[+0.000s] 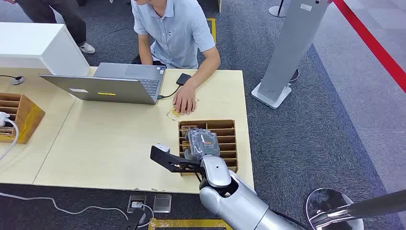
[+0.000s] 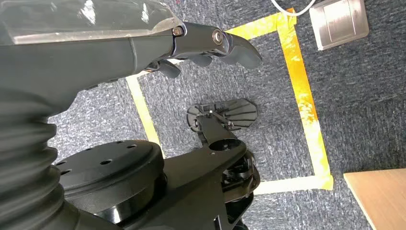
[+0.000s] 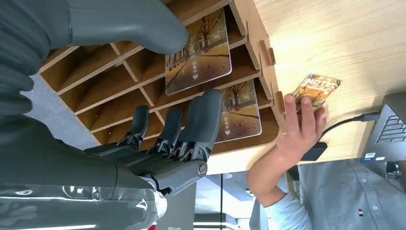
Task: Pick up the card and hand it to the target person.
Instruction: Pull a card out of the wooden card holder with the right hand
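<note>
Right hand: the right hand (image 1: 202, 143) hovers over the wooden card rack (image 1: 230, 125) near the table's (image 1: 119, 143) front right corner, fingers (image 3: 203, 117) and thumb apart, nothing in them.
Cards: 2 autumn-tree cards (image 3: 198, 52) stand in the rack's slots, right between thumb and fingers, untouched.
Loose card: another card (image 1: 173, 113) lies flat on the table just beyond the rack, toward the far edge.
Person: the person's hand (image 1: 185, 99) rests on that card's edge.
Left hand: the left hand (image 2: 210, 48) hangs over the carpet, fingers curled loosely, holding nothing.
Laptop: a grey laptop (image 1: 115, 84) sits open at the far edge.
</note>
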